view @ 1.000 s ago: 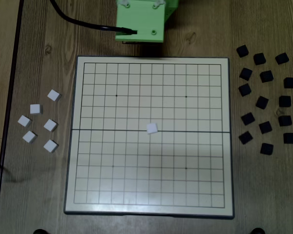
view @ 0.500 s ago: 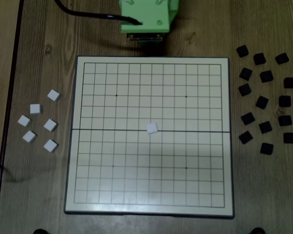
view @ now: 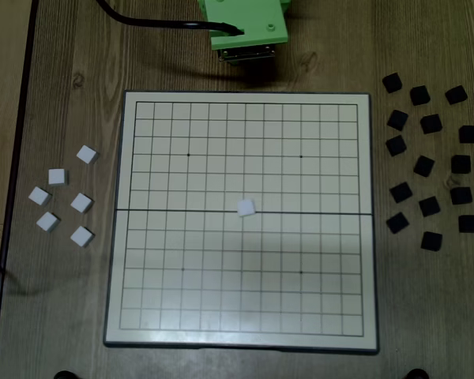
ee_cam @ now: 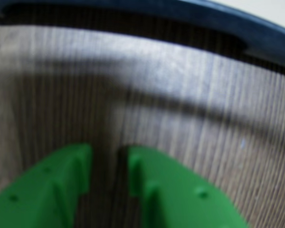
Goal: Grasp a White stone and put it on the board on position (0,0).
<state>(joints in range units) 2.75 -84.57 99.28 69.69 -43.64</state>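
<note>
One White stone (view: pixel 246 207) lies on the board (view: pixel 221 316) at its centre, just above the dark fold line. Several more white stones (view: pixel 80 203) lie loose on the table left of the board. The green arm (view: pixel 245 24) sits at the top edge of the fixed view, beyond the board's far rim, and covers its own fingers there. In the wrist view my gripper (ee_cam: pixel 107 153) hangs over bare wood, its green fingers (ee_cam: pixel 152 180) slightly apart and empty. The board's dark rim (ee_cam: pixel 218 23) crosses the top of that view.
Several black square blocks (view: pixel 429 166) are scattered on the table right of the board. A black cable (view: pixel 142 21) runs from the arm toward the top left. A dark strip (view: pixel 20 158) marks the table's left edge.
The arm has drawn back toward the top edge of the fixed view, away from the board. The stone on the board has stayed in place.
</note>
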